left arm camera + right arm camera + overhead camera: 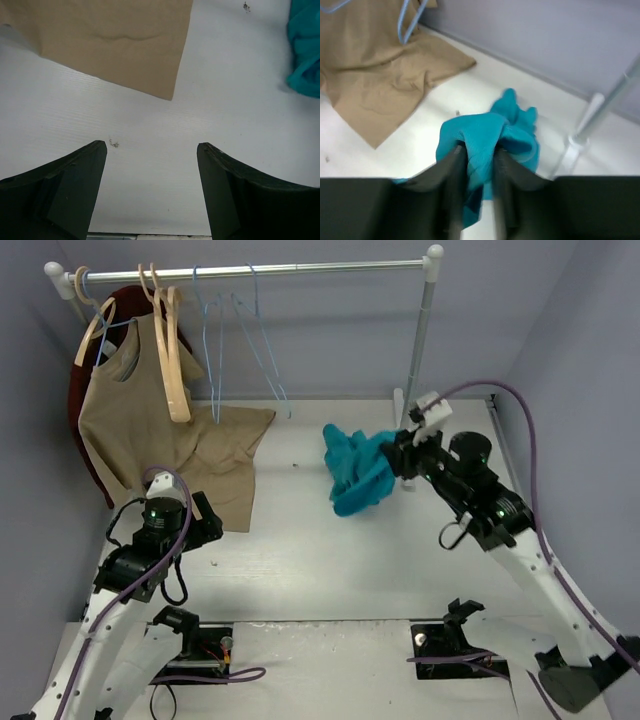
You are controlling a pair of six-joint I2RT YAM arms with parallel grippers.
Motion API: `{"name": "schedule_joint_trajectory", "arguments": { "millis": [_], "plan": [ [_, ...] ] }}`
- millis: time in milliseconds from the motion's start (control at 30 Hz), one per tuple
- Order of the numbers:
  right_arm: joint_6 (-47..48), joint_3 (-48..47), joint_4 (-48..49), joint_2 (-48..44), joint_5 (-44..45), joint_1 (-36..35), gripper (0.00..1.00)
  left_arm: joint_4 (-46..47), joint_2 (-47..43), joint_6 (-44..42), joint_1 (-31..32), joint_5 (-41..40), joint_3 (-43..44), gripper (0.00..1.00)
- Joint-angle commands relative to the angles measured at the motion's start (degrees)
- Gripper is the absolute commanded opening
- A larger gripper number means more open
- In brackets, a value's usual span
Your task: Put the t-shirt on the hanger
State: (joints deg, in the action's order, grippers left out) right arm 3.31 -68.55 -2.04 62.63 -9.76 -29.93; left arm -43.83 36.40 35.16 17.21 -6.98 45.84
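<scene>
The teal t-shirt (355,475) is bunched in a crumpled wad, lifted at the right of the table's middle. My right gripper (397,454) is shut on a fold of the t-shirt (485,132), and cloth fills the gap between the two fingers (454,170). Thin light-blue wire hangers (215,340) hang from the rail at the back, left of the t-shirt; the bottom of one hanger (410,20) shows in the right wrist view. My left gripper (205,523) hovers open over bare white table (150,125), with nothing between its fingers. An edge of the t-shirt (306,50) shows at far right there.
A tan sleeveless top (125,420) hangs on a light-blue wire hanger (172,350) at the left of the rail (300,270). A tan cloth (235,455) lies on the table below. The rail's white post (420,340) stands just behind the right gripper.
</scene>
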Motion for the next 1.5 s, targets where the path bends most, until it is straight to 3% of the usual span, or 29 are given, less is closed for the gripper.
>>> {"name": "schedule_joint_trajectory", "arguments": {
  "millis": [0,33,67,100,167,300,433,533,633,1033,1100,1167,1200,1300,1467],
  "plan": [
    [-3.2,6.7,-10.1,-7.5,5.0,0.5,0.29,6.0,1.7,1.1,0.3,2.6,-0.4,0.73],
    [-5.0,8.9,-13.4,-9.4,6.5,0.5,0.39,6.5,1.9,1.3,0.3,2.8,-0.7,0.73],
    [-7.2,9.7,-14.9,-12.9,7.8,0.5,0.66,6.6,2.2,1.6,0.3,2.9,-0.8,0.73],
    [-8.3,10.2,-16.4,-14.2,9.4,0.5,0.74,6.7,2.4,1.9,0.4,3.2,-1.2,0.73],
    [-9.5,11.2,-19.0,-17.0,13.7,0.5,0.82,6.6,2.5,2.1,0.4,3.5,-1.4,0.73],
    [-9.2,11.4,-18.7,-14.9,13.4,0.5,0.81,6.6,2.4,2.5,0.5,3.9,-1.8,0.73],
    [-9.6,11.3,-13.4,-6.6,8.5,0.5,0.71,5.5,1.8,3.2,0.5,4.3,-1.9,0.73],
    [-9.8,11.4,-7.8,3.0,5.4,0.7,0.54,3.8,1.5,3.4,0.6,4.2,-1.5,0.73],
    [-9.0,11.2,-2.4,11.7,1.0,2.1,0.49,1.8,1.0,3.6,0.6,4.1,-1.4,0.73],
    [-6.3,-3.3,6.9,39.6,-7.8,3.1,0.53,-5.6,-3.4,4.1,0.5,3.4,-0.7,0.73],
    [-6.7,-4.2,7.6,41.8,-7.9,3.0,0.52,-7.0,-4.1,4.1,0.6,2.9,-0.2,0.73],
    [-6.6,-5.5,7.8,44.3,-8.3,3.0,0.44,-7.9,-5.2,3.9,0.6,2.0,-0.1,0.73],
    [-6.4,-6.0,7.6,45.1,-8.6,3.0,0.28,-8.6,-5.9,3.7,0.6,1.7,-0.1,0.73],
    [-4.9,-7.3,7.1,44.2,-9.5,2.3,0.01,-9.5,-6.7,3.7,0.6,0.2,0.1,0.73],
    [-2.3,-9.0,5.8,32.3,-12.6,0.5,0.0,-8.6,-7.0,3.5,0.6,0.2,1.4,0.73]
  ]
}}
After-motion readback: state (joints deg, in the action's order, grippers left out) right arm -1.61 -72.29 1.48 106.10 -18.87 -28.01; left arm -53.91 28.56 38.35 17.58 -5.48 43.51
